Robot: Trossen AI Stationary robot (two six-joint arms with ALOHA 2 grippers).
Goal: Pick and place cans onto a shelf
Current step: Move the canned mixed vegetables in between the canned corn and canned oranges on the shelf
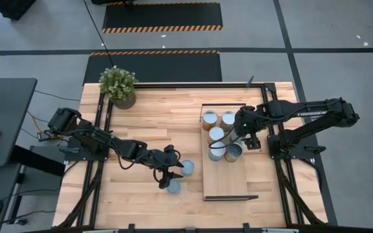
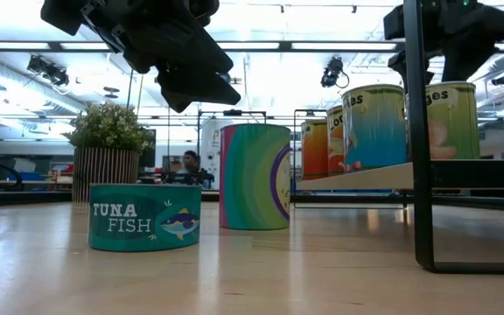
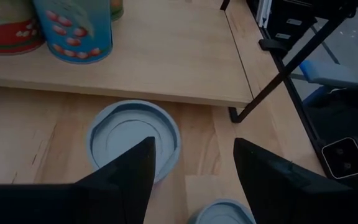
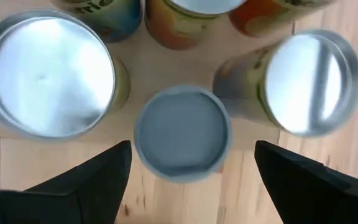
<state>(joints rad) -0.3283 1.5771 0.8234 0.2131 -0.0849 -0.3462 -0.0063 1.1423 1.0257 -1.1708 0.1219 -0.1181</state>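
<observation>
Two cans stand upright on the tabletop: a tall green-striped can and a short teal tuna can. My left gripper hovers open above and between them, touching neither. Several more cans stand on the shelf. My right gripper hangs open, pointing down over a can with a pale blue-grey top near the shelf's right edge. That can stands between two silvery-topped cans, and the fingers are clear of it.
A potted plant stands at the table's far left corner. The shelf's black metal frame leg rises beside the near cans. Bare shelf board lies toward the table's near edge.
</observation>
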